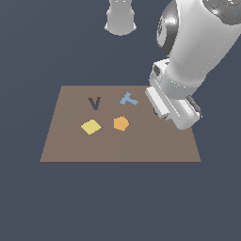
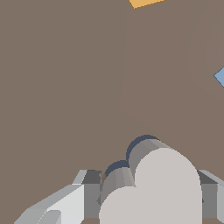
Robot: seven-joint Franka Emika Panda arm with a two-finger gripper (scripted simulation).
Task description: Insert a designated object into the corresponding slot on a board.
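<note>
1. Your end effector is low over the brown board, at the board's edge on the exterior view's right. In that view the arm's wrist hides the heart between the fingers.
2. In the wrist view you can see the grey fingers closed on either side of the pale grey-beige heart piece, so the end effector has hold of the heart. The heart fills the space between the fingers, its flat face turned to the camera.
3. A dark curved edge, the heart-shaped slot, shows just behind the heart's lobes. You cannot tell from these pictures whether the heart has entered it.
4. On the board, the exterior view shows an orange pentagon near the middle, a yellow diamond towards that view's left of it, a dark V shape beyond the diamond, and a blue T-shaped piece beyond the pentagon.
5. These four lie apart from each other and apart from the end effector.
</note>
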